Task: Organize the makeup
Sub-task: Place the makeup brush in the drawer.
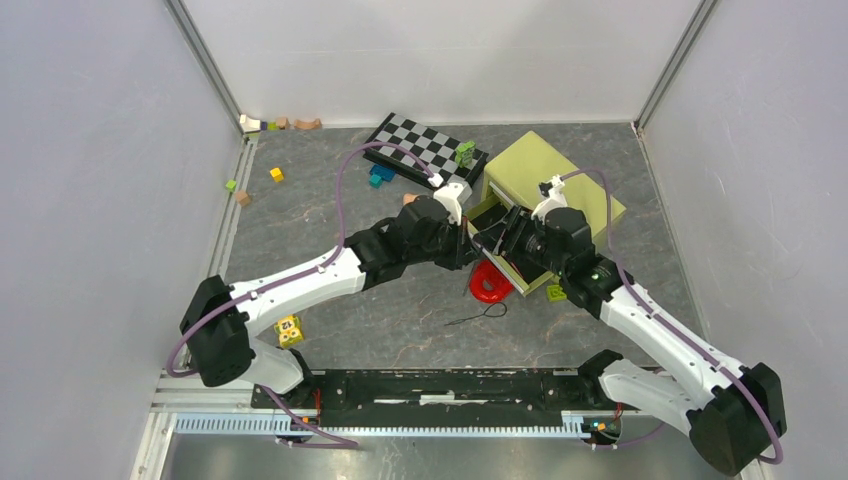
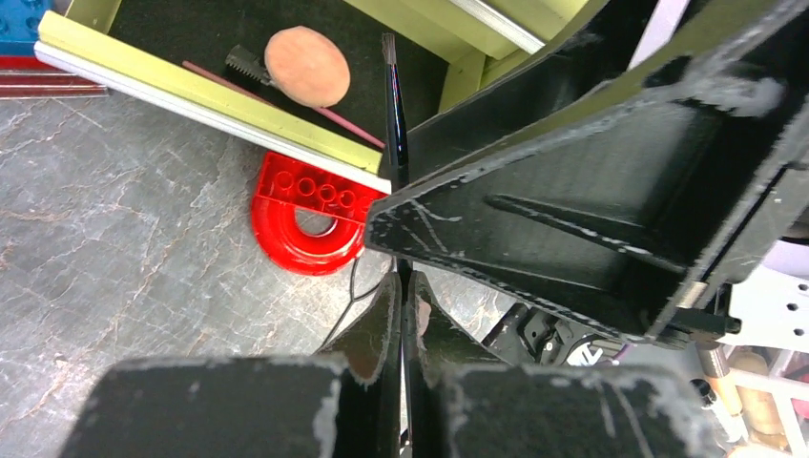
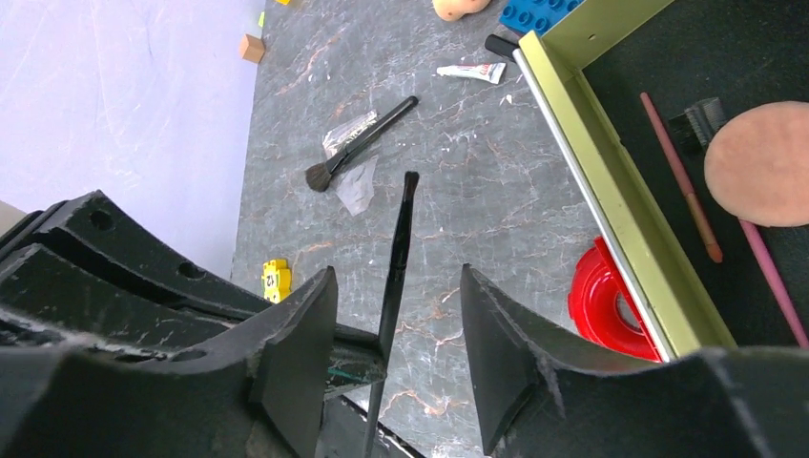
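Note:
My left gripper (image 2: 404, 281) is shut on a thin black-handled brush (image 2: 393, 105), whose bristle tip points over the open olive drawer (image 2: 191, 86). My right gripper (image 3: 396, 277) is open, with that same brush (image 3: 399, 229) standing between its fingers and touching neither. In the drawer lie a round peach puff (image 2: 307, 65), a small black comb brush (image 2: 246, 65), a pink pencil (image 3: 775, 277) and a wooden pencil (image 3: 679, 176). In the top view the two grippers meet (image 1: 482, 242) in front of the drawer. A second black brush (image 3: 363, 143) lies on a clear wrapper on the table.
The olive box (image 1: 545, 170) stands at the back right. A red horseshoe piece (image 1: 490, 283) lies under the drawer's front edge. A checkerboard (image 1: 425, 145), a small white tube (image 3: 472, 72), a blue brick (image 3: 539, 14), a yellow brick (image 1: 290, 330) and a thin black cord (image 1: 480, 315) lie around.

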Controlling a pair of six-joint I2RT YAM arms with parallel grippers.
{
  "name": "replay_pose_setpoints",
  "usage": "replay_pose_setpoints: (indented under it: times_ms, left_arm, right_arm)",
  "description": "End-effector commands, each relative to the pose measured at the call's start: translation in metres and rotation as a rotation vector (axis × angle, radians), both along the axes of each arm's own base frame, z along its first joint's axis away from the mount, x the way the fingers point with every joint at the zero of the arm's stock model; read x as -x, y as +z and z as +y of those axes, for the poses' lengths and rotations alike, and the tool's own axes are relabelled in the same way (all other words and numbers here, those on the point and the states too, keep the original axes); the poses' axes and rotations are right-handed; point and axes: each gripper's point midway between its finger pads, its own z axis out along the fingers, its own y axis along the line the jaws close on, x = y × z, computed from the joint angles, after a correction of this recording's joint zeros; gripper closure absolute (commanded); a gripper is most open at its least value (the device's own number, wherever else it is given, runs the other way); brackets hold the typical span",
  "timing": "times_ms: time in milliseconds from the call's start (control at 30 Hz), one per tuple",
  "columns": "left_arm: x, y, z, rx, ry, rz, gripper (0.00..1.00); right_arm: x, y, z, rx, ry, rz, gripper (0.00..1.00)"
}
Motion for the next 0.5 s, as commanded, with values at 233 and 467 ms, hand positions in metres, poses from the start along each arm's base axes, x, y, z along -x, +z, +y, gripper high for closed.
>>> replay_pose_setpoints:
  times_ms: [233, 467]
  left_arm:
    - [-0.0032, 0.0313, -0.0184, 0.075, 0.009, -0.058, 0.98]
    - [-0.0038, 0.0319, -0.0177, 0.075, 0.018, -0.059, 0.98]
  right_arm:
    - [0.0001, 0.0129, 0.0104, -0.076, 0.031, -0.031, 0.68]
    - [0.0015, 0.0111, 0.0099, -0.079, 0.031, -0.031, 0.96]
